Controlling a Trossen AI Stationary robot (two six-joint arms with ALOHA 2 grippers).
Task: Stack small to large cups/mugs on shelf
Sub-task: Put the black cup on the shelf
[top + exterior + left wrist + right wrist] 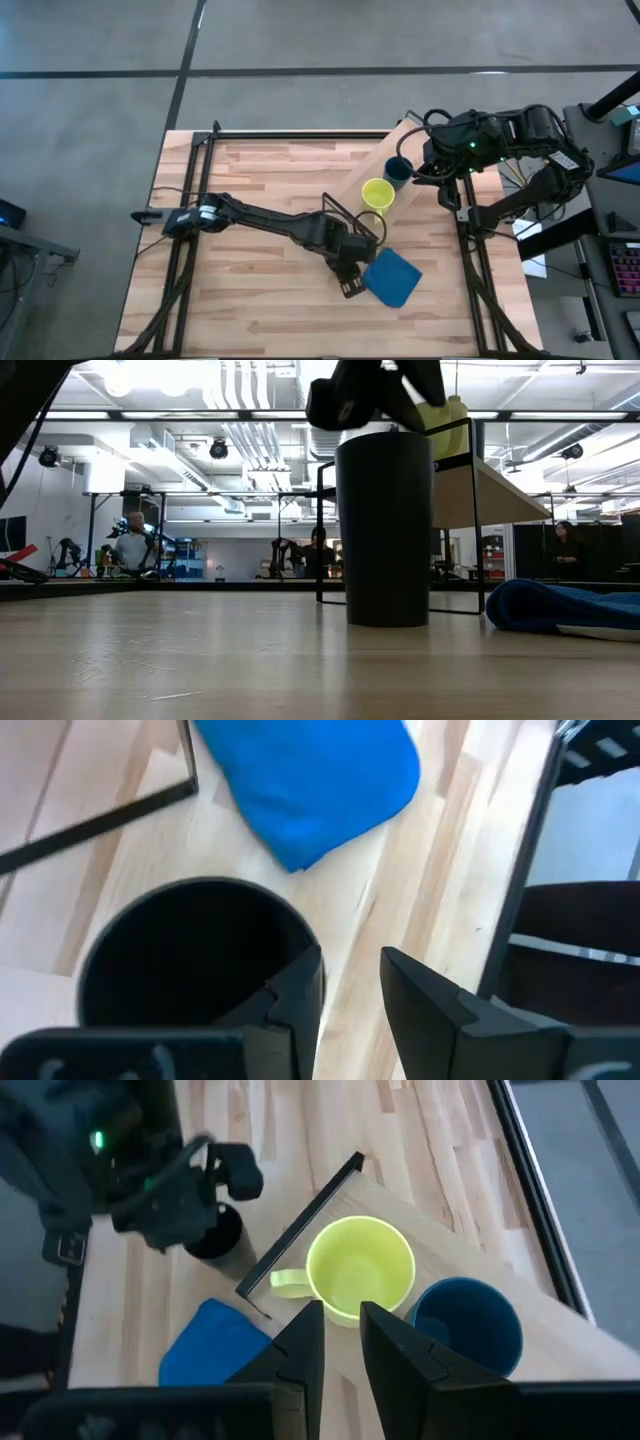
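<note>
Here the black cup stands upright on the desk beside the blue pad, the left gripper over its rim — jaws apart, neither finger inside yet. Farther off, on the shelf, the yellow mug and blue cup touch — the right gripper hovers above, jaws slightly parted, empty.

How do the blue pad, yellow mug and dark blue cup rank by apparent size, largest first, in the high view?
1. Blue pad, clearly the largest.
2. Yellow mug.
3. Dark blue cup, only slightly smaller than the mug and partly under the right arm, so that ranking is unsure.
</note>
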